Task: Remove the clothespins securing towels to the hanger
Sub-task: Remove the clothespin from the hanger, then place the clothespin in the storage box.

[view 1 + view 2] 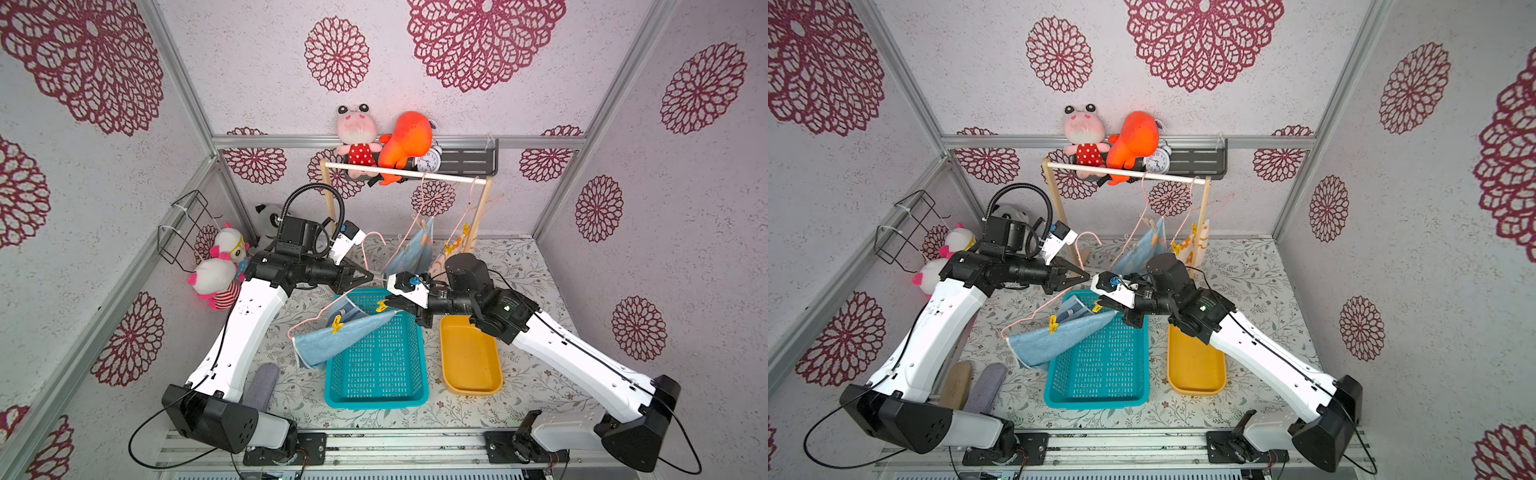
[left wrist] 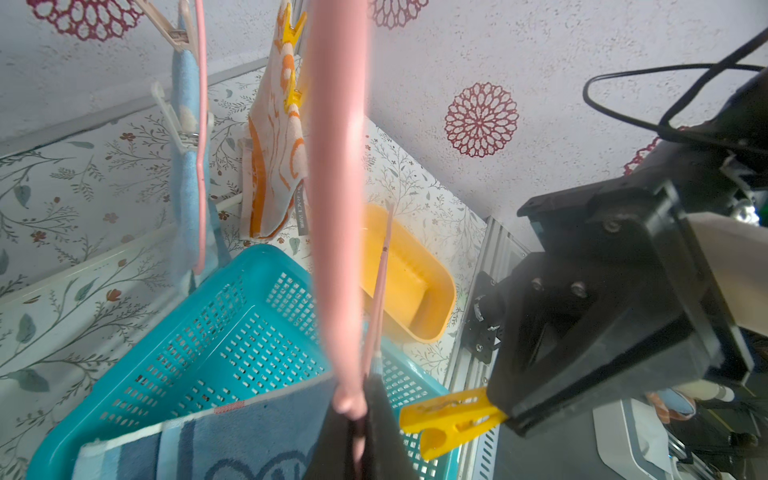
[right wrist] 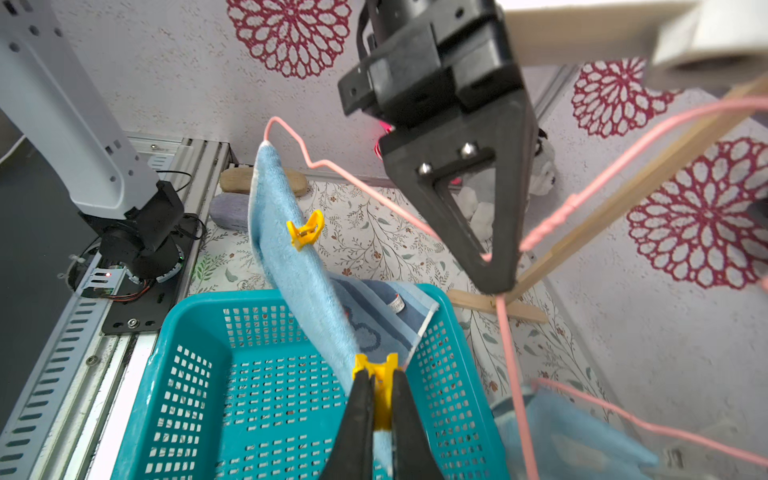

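- Pale blue towel (image 1: pixel 332 345) draped over a pink wire hanger (image 2: pixel 336 208) and tilted. Its low end hangs outside the left wall of the teal basket (image 1: pixel 374 401); its high end is over the basket's far side.
- First yellow clothespin (image 1: pixel 336 324) clipped on the towel's upper edge, just left of the basket's left wall. Neither gripper touches it.
- Left gripper (image 1: pixel 371 276) above the basket's far-left corner, jaws closed tight on the hanger wire. The hanger's hook is off the wooden rail (image 1: pixel 407 172).
- Second yellow clothespin (image 3: pixel 380 395) by the towel's high end, over the basket's far rim, mouth off the cloth. Right gripper (image 1: pixel 388 300) is pinched closed on its handle end.
- Behind the basket, a blue hanging towel (image 1: pixel 415 253) and a white-and-orange towel (image 1: pixel 451 249) hang from the rail on pink hangers. They are pinned with a beige clothespin (image 1: pixel 423 226) and a yellow rail clothespin (image 1: pixel 465 230).
- Yellow tray (image 1: pixel 469 357) just right of the basket, partly under the right arm.
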You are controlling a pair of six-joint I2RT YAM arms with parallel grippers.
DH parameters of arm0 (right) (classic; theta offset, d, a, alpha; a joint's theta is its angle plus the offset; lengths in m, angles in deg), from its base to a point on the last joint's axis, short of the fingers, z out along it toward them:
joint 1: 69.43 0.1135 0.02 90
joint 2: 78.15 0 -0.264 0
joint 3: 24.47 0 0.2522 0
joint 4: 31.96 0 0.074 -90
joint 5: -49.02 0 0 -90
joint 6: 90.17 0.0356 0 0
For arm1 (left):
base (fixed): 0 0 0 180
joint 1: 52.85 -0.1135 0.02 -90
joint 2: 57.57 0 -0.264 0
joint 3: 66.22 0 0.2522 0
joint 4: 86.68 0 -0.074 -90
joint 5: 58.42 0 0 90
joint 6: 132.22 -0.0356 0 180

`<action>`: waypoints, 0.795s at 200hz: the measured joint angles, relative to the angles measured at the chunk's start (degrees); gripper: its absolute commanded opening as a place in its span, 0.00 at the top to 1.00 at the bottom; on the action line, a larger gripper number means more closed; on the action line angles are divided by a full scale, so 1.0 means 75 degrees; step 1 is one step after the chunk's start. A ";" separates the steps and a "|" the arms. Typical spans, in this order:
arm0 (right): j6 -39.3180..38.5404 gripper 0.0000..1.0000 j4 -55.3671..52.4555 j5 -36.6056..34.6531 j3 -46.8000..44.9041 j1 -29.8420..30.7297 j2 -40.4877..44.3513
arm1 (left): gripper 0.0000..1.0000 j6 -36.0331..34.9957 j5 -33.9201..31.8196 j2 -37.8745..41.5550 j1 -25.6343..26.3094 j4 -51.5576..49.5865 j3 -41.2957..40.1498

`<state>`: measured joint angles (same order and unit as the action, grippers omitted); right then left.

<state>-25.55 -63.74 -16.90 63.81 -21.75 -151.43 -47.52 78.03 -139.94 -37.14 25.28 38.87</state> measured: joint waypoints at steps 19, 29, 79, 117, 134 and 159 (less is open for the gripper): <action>0.0382 1.00 0.0128 -0.0385 -0.0813 -0.0085 0.0629 | 1.00 0.0087 -0.0242 0.0058 -0.0012 0.0125 -0.0050; 0.0627 1.00 0.0195 -0.0586 -0.1259 -0.0157 0.0997 | 1.00 0.0134 -0.0356 0.0128 -0.0044 0.0216 -0.0099; 0.2165 1.00 0.0350 -0.1807 -0.3299 -0.0694 0.2885 | 1.00 0.0399 -0.0734 0.0402 -0.0192 0.0746 -0.0335; 0.3483 1.00 0.0309 -0.2990 -0.4462 -0.1425 0.3620 | 1.00 0.0557 -0.0892 0.0402 -0.0239 0.1037 -0.0522; 0.4045 1.00 0.0262 -0.3515 -0.4943 -0.1655 0.3672 | 1.00 0.0600 -0.0912 0.0402 -0.0239 0.1093 -0.0560; 0.4680 1.00 0.0181 -0.4057 -0.5426 -0.1845 0.3564 | 1.00 0.0632 -0.0930 0.0402 -0.0239 0.1157 -0.0571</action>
<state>9.55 -62.39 -47.33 23.11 -35.59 -124.69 -42.77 71.06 -136.92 -38.94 33.96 34.58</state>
